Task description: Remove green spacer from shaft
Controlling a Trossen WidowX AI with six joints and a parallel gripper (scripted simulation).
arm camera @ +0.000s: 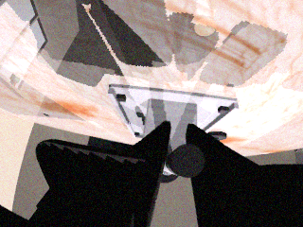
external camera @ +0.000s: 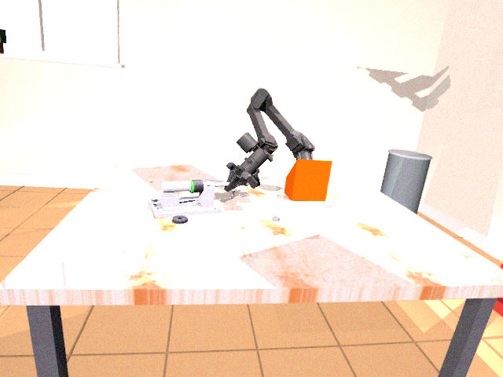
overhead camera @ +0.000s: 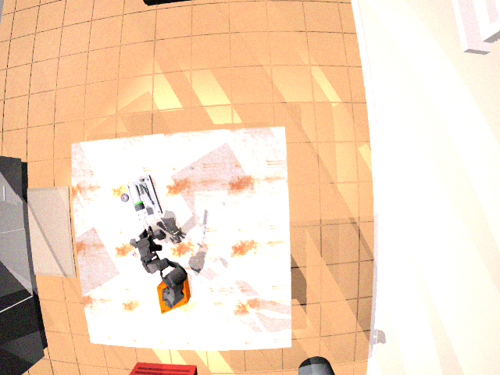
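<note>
The white housing block (overhead camera: 133, 194) (external camera: 171, 187) stands on its base plate. The green spacer (overhead camera: 138, 202) (external camera: 192, 186) is on the shaft line against the housing's end, with black spacers (overhead camera: 139, 207) (external camera: 197, 185) beside it, between the housing and the upright support (external camera: 207, 195). The green spacer is hidden in the wrist view. The thin grey shaft (external camera: 220, 184) sticks out of the support toward the arm. My gripper (overhead camera: 148, 229) (external camera: 228, 187) (arm camera: 177, 128) is shut on the shaft's outer part. A dark round disc shows just below the fingertips in the wrist view.
The pale base plate (external camera: 187, 211) (arm camera: 213, 100) lies under the housing and support. A dark ring (overhead camera: 124, 198) (external camera: 180, 219) (arm camera: 217, 135) lies on the table beside it. A small grey piece (external camera: 276, 218) lies nearer the arm's orange base (external camera: 308, 180).
</note>
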